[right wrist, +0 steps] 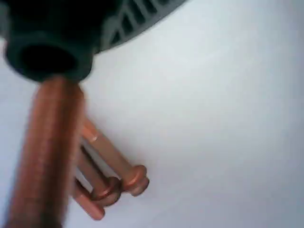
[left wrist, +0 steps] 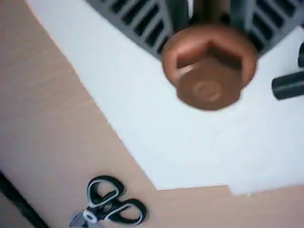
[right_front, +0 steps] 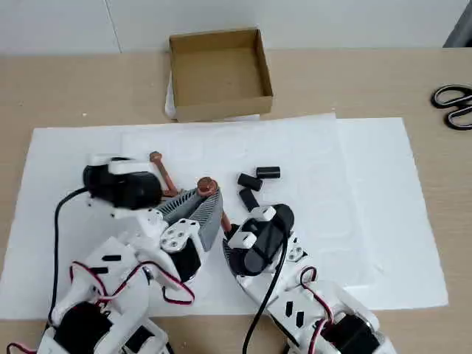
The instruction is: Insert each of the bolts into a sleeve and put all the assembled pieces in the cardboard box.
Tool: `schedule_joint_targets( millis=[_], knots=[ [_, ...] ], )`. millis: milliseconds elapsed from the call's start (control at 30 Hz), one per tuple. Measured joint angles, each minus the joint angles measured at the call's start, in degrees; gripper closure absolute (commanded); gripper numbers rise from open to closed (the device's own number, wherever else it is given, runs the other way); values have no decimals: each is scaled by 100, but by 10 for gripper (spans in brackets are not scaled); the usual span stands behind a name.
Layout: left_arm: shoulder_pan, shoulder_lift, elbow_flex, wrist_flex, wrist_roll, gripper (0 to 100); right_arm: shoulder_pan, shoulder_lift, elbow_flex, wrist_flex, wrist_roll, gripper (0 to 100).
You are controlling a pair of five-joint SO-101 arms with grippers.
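My left gripper [right_front: 207,200] is shut on a copper bolt [right_front: 207,186]; the left wrist view has its hex head [left wrist: 209,71] between the grey fingers [left wrist: 137,19]. The bolt's threaded shaft [right wrist: 42,152] meets the mouth of a black sleeve [right wrist: 47,47] held in my right gripper [right_front: 231,230], just right of the left one. Three loose bolts [right_front: 164,177] [right wrist: 111,183] lie beside the left arm. Three black sleeves [right_front: 254,183] [left wrist: 287,85] lie on the white paper [right_front: 354,192]. The open cardboard box [right_front: 220,74] stands at the back, clear of both arms.
Scissors [right_front: 453,105] [left wrist: 114,209] lie on the bare table at the far right. The white paper extends well to the right of the arms. A black cable [right_front: 57,221] hangs by the left arm.
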State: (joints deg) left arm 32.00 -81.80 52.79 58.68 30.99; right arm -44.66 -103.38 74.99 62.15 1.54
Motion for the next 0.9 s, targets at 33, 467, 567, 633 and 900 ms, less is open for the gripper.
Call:
schedule_joint_targets(
  millis=[33,467,567,633,900],
  knots=[
    [0,0,0,0,0,994,0,0,0,0,0,995],
    [0,-9,193,-18,0,994,-9,0,0,-105,35,995],
    [0,-9,193,-18,9,994,-9,0,9,-105,35,995],
    [0,-9,299,-62,70,994,-53,0,9,-105,35,995],
    [0,-18,448,-290,88,994,-343,0,9,-378,35,995]
  ],
)
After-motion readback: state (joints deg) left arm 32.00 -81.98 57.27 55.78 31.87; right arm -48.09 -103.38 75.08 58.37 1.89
